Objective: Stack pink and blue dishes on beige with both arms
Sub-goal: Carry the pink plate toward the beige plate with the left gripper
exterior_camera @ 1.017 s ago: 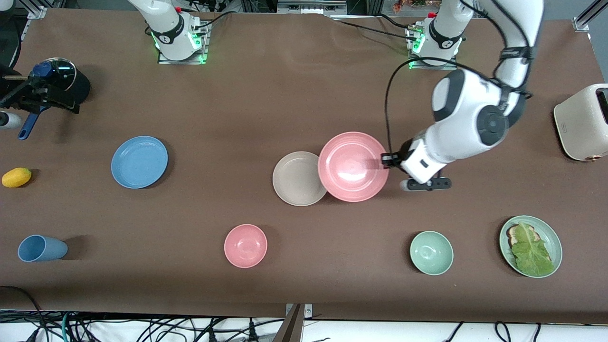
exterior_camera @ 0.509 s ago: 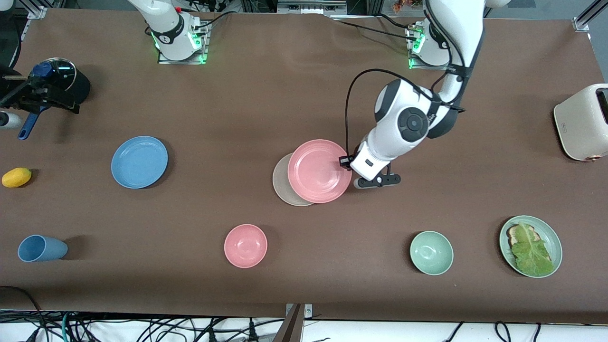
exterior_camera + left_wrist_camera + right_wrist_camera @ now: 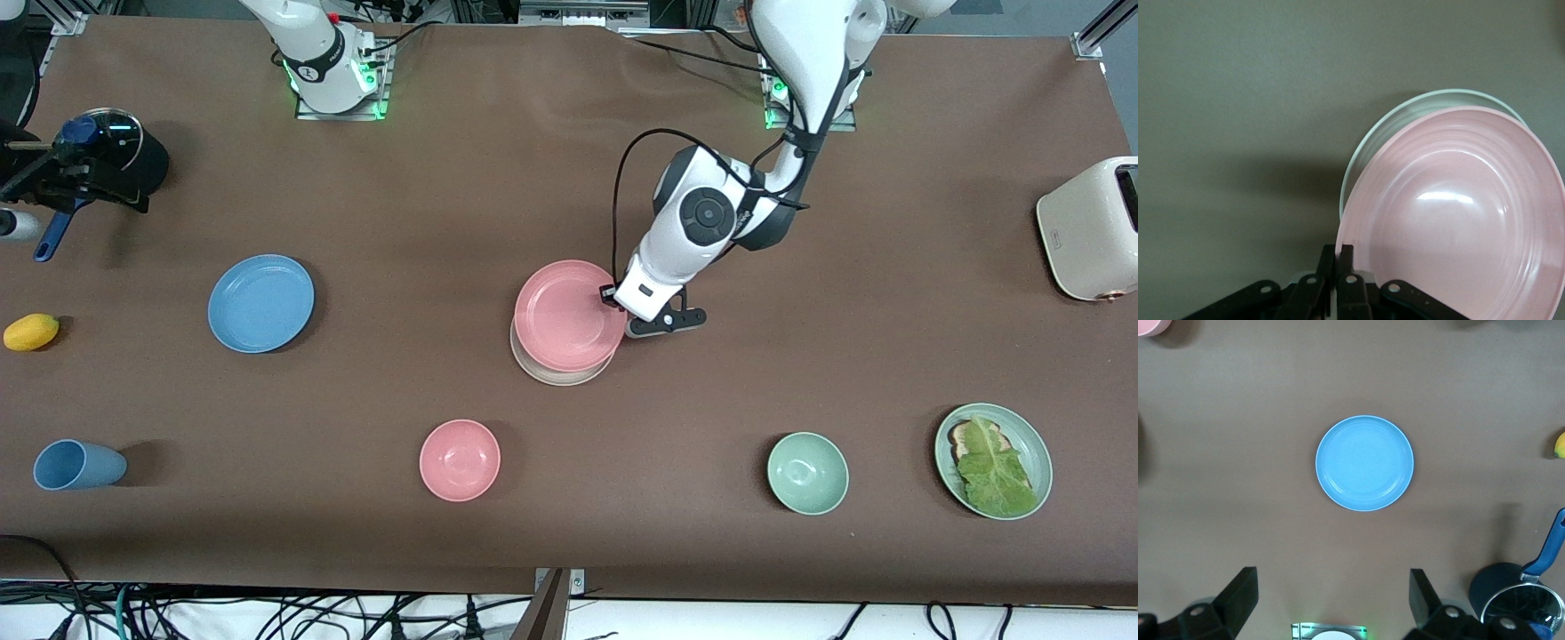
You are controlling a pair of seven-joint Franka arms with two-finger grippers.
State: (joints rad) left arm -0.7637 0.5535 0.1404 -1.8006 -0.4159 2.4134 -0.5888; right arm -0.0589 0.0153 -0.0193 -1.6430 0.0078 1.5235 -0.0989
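Left gripper (image 3: 612, 299) clenched on pink plate's (image 3: 569, 316) rim, plate over beige plate (image 3: 560, 373), nearly centred | right gripper (image 3: 1331, 600) spread wide, high above blue plate (image 3: 260, 303), waiting.

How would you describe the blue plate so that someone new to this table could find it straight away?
Start at the black saucepan at the right arm's end of the table and look nearer the front camera: the blue plate lies flat there, alone on the brown cloth. Unlike the blue cup, it is wide and shallow, and nothing is over it, unlike the beige plate.
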